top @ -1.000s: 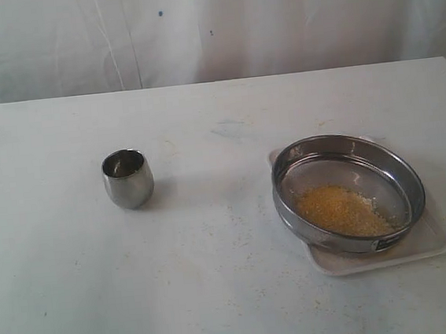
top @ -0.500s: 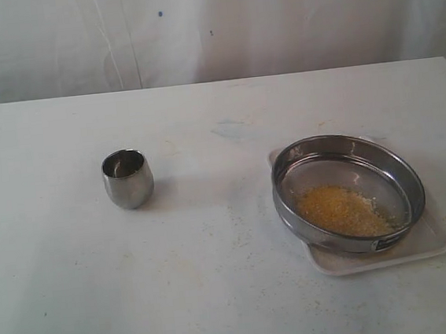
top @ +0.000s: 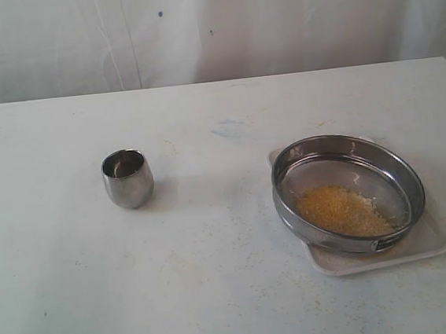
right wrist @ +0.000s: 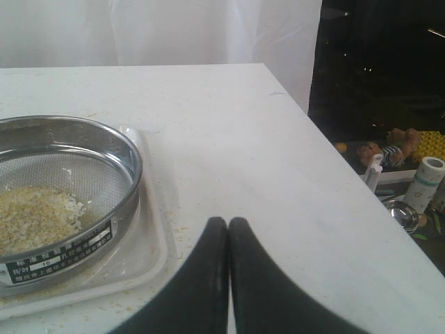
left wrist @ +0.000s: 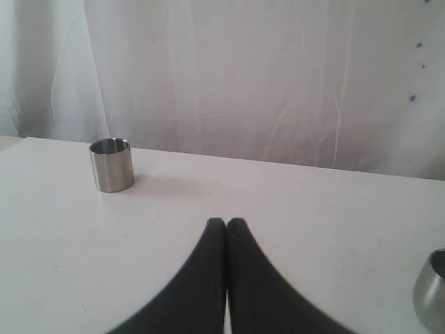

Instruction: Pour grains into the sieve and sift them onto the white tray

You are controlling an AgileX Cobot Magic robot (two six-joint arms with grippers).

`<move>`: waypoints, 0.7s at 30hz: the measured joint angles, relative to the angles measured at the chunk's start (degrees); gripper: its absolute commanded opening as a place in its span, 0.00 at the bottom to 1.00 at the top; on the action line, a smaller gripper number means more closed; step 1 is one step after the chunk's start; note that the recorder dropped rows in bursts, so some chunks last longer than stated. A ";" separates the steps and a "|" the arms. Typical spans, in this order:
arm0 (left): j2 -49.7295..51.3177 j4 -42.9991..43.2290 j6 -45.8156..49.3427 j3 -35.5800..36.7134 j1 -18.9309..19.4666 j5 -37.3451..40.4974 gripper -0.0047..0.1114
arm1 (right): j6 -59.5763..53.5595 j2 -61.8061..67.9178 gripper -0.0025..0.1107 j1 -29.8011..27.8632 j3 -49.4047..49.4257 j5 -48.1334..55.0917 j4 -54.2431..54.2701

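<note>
Two-arm sifting bench. The table (top: 219,294) carries everything. The white tray (top: 432,243) lies directly beneath the sieve (top: 325,240), its rim showing around the sieve's near side. The sieve sits flat on this tray. The grains (top: 342,209) lie inside the sieve as a yellow heap on the mesh, towards its near wall, with paler bits at one edge. A rounded steel cup (top: 128,178) stands upright, well apart from the sieve. The left gripper (left wrist: 227,223) and the right gripper (right wrist: 228,221) each have their jaws pressed together on nothing; the right one hangs just beside the sieve, and neither touches it.

Step in hand, as judged: pouring looks finished and sifting is not yet done. The next move calls for a jaw to spread, take the sieve's rim and shake it over the tray.

Obscured: the tray floor under the mesh and the cup's contents. Neither arm appears in the exterior view.
</note>
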 measured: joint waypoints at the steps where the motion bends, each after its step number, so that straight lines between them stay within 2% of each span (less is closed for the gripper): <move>1: -0.26 0.00 -0.49 0.60 0.00 0.00 0.04 | 0.00 0.00 0.02 0.00 0.00 0.00 0.00; 9: -0.89 0.24 -1.13 2.04 0.00 -0.42 0.04 | 0.00 0.00 0.02 0.00 0.00 0.00 0.00; 11: -0.89 -1.64 1.79 2.37 -0.28 -1.01 0.04 | 0.00 0.00 0.02 0.00 0.00 0.00 0.00; 14: -1.00 -14.50 14.96 3.80 -2.08 -3.68 0.04 | 0.00 0.00 0.02 0.00 0.00 0.00 0.00; 16: -1.37 -27.16 26.99 5.41 -2.89 -5.68 0.04 | 0.00 0.00 0.02 0.00 0.00 0.00 0.00; 18: -1.61 -36.64 34.91 7.36 -3.14 -6.85 0.04 | 0.00 0.00 0.02 0.00 0.00 0.00 0.00; 21: -1.70 -42.60 38.81 10.61 -3.22 -9.21 0.04 | 0.00 0.00 0.02 0.00 0.00 0.00 0.00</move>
